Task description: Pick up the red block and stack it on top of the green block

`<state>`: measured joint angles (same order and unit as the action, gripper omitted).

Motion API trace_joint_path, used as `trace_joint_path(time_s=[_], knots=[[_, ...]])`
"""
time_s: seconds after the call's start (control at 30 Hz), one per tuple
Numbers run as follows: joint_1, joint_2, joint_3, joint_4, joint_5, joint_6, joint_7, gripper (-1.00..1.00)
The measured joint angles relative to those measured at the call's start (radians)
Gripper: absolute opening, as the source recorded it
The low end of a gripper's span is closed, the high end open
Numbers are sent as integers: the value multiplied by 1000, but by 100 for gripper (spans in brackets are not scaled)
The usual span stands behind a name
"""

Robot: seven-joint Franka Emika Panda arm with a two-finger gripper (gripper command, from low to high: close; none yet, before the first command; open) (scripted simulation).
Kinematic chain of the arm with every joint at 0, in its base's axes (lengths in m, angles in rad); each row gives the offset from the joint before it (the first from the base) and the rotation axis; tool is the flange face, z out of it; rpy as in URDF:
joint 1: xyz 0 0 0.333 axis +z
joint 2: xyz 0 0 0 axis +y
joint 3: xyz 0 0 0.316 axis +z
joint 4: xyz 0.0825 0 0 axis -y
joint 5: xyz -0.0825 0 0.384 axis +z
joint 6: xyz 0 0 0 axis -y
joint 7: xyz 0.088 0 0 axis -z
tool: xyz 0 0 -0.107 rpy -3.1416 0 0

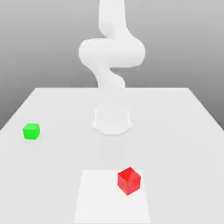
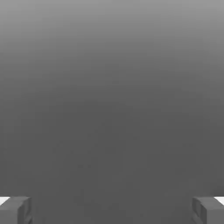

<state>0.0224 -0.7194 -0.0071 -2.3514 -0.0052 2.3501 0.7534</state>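
On pale sheet — red block (image 1: 129, 181), edges bare

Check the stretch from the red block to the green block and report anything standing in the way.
Nothing visible stands between them: from the red block, at the white patch, to the green block, the exterior view shows only bare tabletop.

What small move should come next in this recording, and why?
Probably bring the open gripper over the red block: nothing sits between its fingers, and the block lies on the white patch, well away from the green block it should end up on.
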Motion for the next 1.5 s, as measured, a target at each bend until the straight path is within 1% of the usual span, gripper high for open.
trace_joint_path(time_s=[0.4, 0.6, 0.67, 0.83, 0.87, 1.1, 1.3, 1.37, 1.43, 1.5], knots=[[104, 452, -30, -274, -4, 275, -274, 0], [139, 670, -24, -407, 4, 409, -414, 0], [143, 742, -22, -425, 7, 461, -440, 0], [131, 923, -7, -408, 22, 613, -457, 0], [128, 952, -4, -404, 24, 637, -459, -100], [125, 955, -2, -403, 21, 639, -457, -100], [126, 762, -6, -431, 8, 474, -448, -100], [90, 722, -24, -439, -2, 443, -413, -100], [59, 701, -74, -446, -16, 429, -359, -100], [-36, 685, -118, -452, -31, 420, -300, -100]])
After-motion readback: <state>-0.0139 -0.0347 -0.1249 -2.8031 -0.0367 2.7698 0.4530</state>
